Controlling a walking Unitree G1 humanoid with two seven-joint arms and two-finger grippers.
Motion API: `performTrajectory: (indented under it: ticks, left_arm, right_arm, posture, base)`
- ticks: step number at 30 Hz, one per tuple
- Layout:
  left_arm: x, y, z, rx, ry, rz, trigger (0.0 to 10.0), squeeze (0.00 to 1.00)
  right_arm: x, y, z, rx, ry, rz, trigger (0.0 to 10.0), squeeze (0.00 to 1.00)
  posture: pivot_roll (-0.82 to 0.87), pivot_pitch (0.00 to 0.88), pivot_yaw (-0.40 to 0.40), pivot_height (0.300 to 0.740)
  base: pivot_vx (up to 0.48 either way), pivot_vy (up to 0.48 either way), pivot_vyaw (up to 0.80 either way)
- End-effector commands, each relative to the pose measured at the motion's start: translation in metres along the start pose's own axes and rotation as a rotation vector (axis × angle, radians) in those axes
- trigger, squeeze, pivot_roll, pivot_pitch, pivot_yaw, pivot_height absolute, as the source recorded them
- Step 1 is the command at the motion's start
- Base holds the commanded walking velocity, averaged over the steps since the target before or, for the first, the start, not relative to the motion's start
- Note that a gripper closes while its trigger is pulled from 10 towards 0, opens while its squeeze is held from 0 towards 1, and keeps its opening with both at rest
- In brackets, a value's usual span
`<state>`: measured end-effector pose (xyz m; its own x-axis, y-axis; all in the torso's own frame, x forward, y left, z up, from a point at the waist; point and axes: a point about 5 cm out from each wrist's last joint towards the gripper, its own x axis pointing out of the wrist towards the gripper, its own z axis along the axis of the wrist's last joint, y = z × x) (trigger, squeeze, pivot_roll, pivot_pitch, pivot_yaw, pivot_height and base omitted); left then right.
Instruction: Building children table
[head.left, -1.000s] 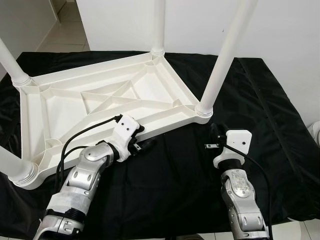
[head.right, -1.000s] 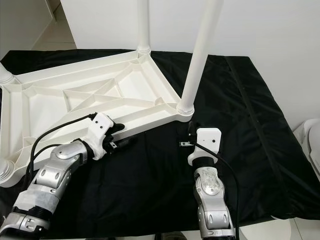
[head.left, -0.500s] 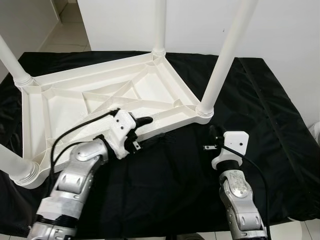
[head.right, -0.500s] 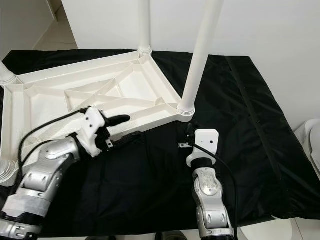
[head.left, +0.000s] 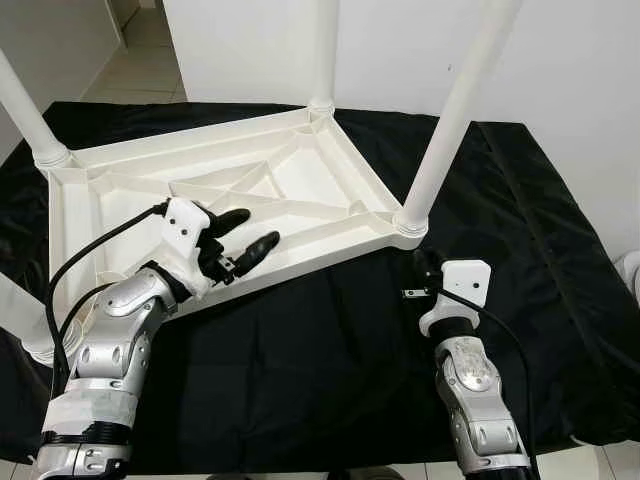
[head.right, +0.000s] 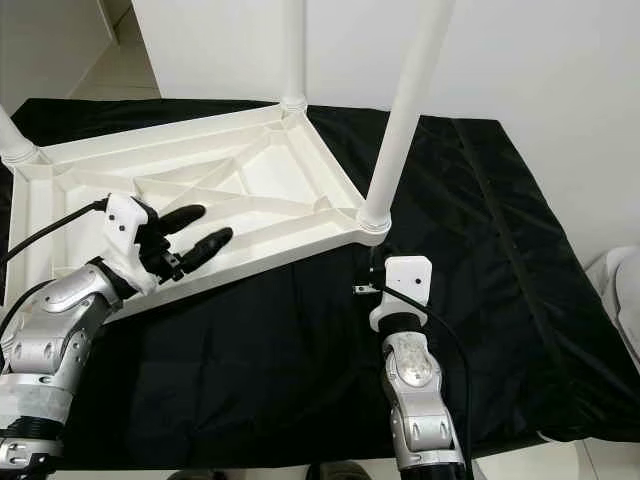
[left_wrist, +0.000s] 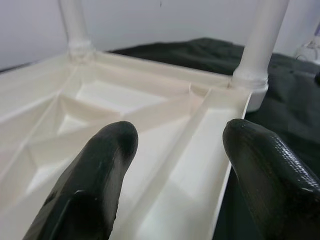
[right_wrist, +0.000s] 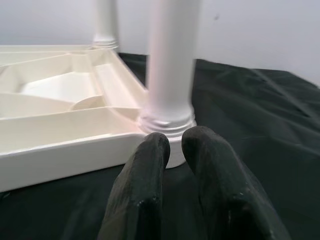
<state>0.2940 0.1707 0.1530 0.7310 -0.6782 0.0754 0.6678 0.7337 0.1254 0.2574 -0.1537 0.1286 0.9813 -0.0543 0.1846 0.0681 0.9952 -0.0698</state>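
With all four legs seated in upturned tabletop (head.left: 300, 180), wide-spread left hand (head.left: 243, 234) is raised above it; right hand (head.left: 424, 268) pinched empty beside corner leg (head.left: 455, 115).

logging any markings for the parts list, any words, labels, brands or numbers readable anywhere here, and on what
None: no readable text in any view.
The upturned white table top and its legs are plain moulded plastic with no label.
The black cloth carries no print.
The left gripper, fingers open above the table top, and the right gripper, fingers together near a leg's base, show no markings.
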Motion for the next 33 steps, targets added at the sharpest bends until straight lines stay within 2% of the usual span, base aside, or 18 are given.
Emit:
performTrajectory:
  ticks: [1, 6, 9, 11, 13, 14, 18, 23, 26, 29, 32, 33]
  left_arm:
    - [-0.006, 0.006, -0.012, -0.002, 0.025, 0.176, 10.0, 0.0]
    - [-0.009, 0.006, -0.022, 0.004, 0.061, 0.274, 10.0, 0.0]
    - [-0.009, 0.006, -0.022, 0.004, 0.061, 0.274, 10.0, 0.0]
    - [-0.012, 0.013, -0.032, 0.053, 0.149, 0.303, 10.0, 0.0]
    - [-0.012, 0.013, -0.032, 0.053, 0.149, 0.303, 10.0, 0.0]
    - [-0.013, 0.015, -0.035, 0.091, 0.183, 0.311, 10.0, 0.0]
    - [-0.015, 0.009, -0.043, 0.164, 0.243, 0.241, 10.0, 0.0]
    - [-0.009, 0.0, -0.048, 0.122, 0.245, 0.2, 10.0, 0.0]
    - [-0.003, -0.006, -0.047, 0.1, 0.229, 0.165, 10.0, 0.0]
    - [0.014, -0.022, -0.046, 0.079, 0.202, 0.086, 10.0, 0.0]
    - [0.02, -0.027, -0.044, 0.07, 0.187, 0.066, 10.0, 0.0]
    - [0.033, -0.036, -0.043, 0.057, 0.171, 0.024, 10.0, 0.0]
  right_arm:
    - [-0.002, -0.006, -0.006, -0.009, 0.017, -0.036, 10.0, 0.0]
    - [-0.002, -0.005, -0.006, -0.004, 0.017, -0.039, 10.0, 0.0]
    - [-0.002, -0.005, -0.006, -0.004, 0.017, -0.039, 10.0, 0.0]
    - [-0.002, -0.005, -0.006, -0.002, 0.013, -0.041, 10.0, 0.0]
    - [-0.002, -0.005, -0.006, -0.002, 0.013, -0.041, 10.0, 0.0]
    - [-0.002, -0.005, -0.006, -0.002, 0.012, -0.043, 10.0, 0.0]
    - [-0.001, -0.008, -0.006, -0.004, 0.009, -0.059, 10.0, 0.0]
    - [0.0, -0.01, -0.004, -0.004, 0.004, -0.074, 10.0, 0.0]
    - [0.0, -0.011, -0.004, -0.003, 0.001, -0.077, 10.0, 0.0]
    - [0.001, -0.011, -0.004, -0.006, -0.001, -0.078, 10.0, 0.0]
    - [0.002, -0.011, -0.004, -0.006, -0.001, -0.078, 10.0, 0.0]
    - [0.003, -0.011, -0.003, -0.006, -0.003, -0.077, 10.0, 0.0]
  posture:
    - [0.07, 0.026, -0.045, 0.74]
    - [0.07, 0.029, -0.044, 0.74]
    - [0.07, 0.029, -0.044, 0.74]
    - [0.07, 0.038, -0.035, 0.74]
    - [0.07, 0.038, -0.035, 0.74]
    - [0.07, 0.038, -0.035, 0.74]
    - [0.06, 0.052, -0.023, 0.74]
    - [0.06, 0.058, -0.015, 0.74]
    - [0.06, 0.059, -0.014, 0.74]
    - [0.06, 0.058, -0.014, 0.74]
    - [0.06, 0.059, -0.015, 0.74]
    - [0.05, 0.058, -0.013, 0.74]
  base:
    - [0.0, 0.0, 0.0]
    - [0.0, 0.0, 0.0]
    - [0.0, 0.0, 0.0]
    - [0.0, 0.0, 0.0]
    - [0.0, 0.0, 0.0]
    - [0.0, 0.0, 0.0]
    - [0.0, 0.0, 0.0]
    - [0.0, 0.0, 0.0]
    - [0.0, 0.0, 0.0]
    - [0.0, 0.0, 0.0]
    - [0.0, 0.0, 0.0]
    - [0.0, 0.0, 0.0]
